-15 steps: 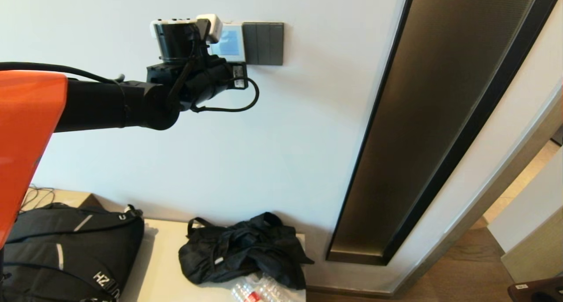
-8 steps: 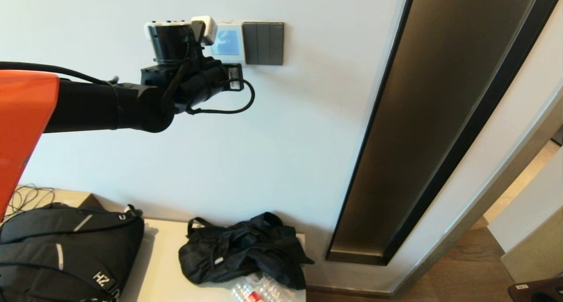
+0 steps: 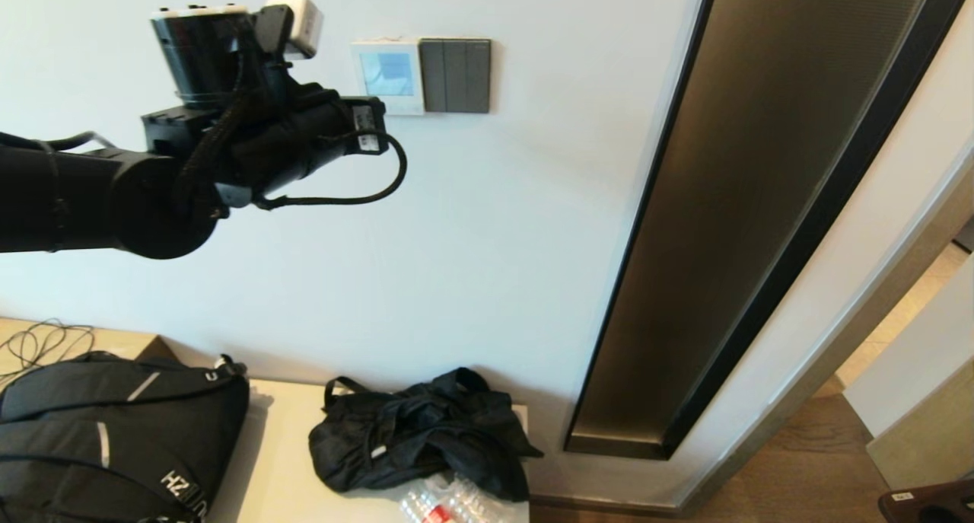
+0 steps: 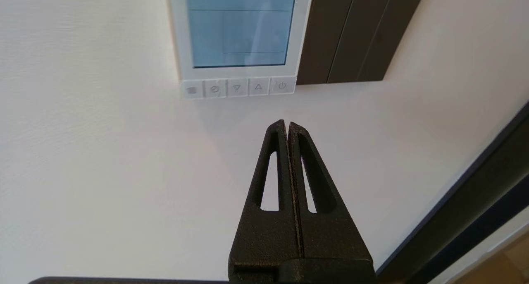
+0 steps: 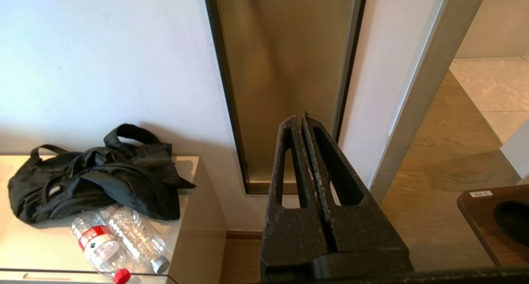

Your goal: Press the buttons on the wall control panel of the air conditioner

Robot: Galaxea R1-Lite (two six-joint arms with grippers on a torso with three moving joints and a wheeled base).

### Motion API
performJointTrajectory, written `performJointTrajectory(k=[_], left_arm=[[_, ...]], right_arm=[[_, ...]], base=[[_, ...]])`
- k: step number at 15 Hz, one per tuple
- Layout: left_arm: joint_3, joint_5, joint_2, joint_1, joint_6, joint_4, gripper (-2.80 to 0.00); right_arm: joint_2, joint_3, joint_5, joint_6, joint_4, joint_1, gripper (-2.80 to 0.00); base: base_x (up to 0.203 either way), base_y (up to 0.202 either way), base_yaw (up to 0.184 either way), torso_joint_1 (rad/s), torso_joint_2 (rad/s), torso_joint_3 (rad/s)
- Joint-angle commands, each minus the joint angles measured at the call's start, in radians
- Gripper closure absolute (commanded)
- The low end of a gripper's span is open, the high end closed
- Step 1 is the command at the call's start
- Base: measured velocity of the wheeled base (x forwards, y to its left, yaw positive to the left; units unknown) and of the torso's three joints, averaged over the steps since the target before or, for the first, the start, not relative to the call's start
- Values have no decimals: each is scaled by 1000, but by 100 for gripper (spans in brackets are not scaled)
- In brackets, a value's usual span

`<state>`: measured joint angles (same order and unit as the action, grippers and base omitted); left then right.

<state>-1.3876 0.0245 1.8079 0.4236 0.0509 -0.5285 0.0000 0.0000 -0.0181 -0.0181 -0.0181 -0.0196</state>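
Small square white plastic wall control panel (image 4: 239, 40) with a light-blue LCD screen, high on the wall, touching the dark grey three-rocker switch plate (image 4: 356, 32). Five tiny white-grey buttons (image 4: 238, 87) in its bottom strip: square, clock, down, up, power icons. Left gripper (image 4: 287, 127) pressed together, empty, just below the strip, apart from the wall panel. Right gripper (image 5: 303, 120) together, in the air, well clear of the floor. On the bench: black backpack (image 3: 114, 439) marked "HZ", black bag (image 3: 422, 432), two clear bottles (image 5: 120, 242).
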Motion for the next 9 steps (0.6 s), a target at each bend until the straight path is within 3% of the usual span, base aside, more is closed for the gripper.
performJointTrajectory(k=[1,5,9], left_arm=[[163,-1,-209,-20,1,-21,0],[433,3,-542,-69,0,-24,0],[692,-3,-875,-245,-2,46,0]], right_arm=[[2,1,0,0,0,0,0],[2,0,0,0,0,0,0],[2,0,0,0,0,0,0]], base=[[0,0,0,0,0,0],[0,0,0,0,0,0],[0,0,0,0,0,0]])
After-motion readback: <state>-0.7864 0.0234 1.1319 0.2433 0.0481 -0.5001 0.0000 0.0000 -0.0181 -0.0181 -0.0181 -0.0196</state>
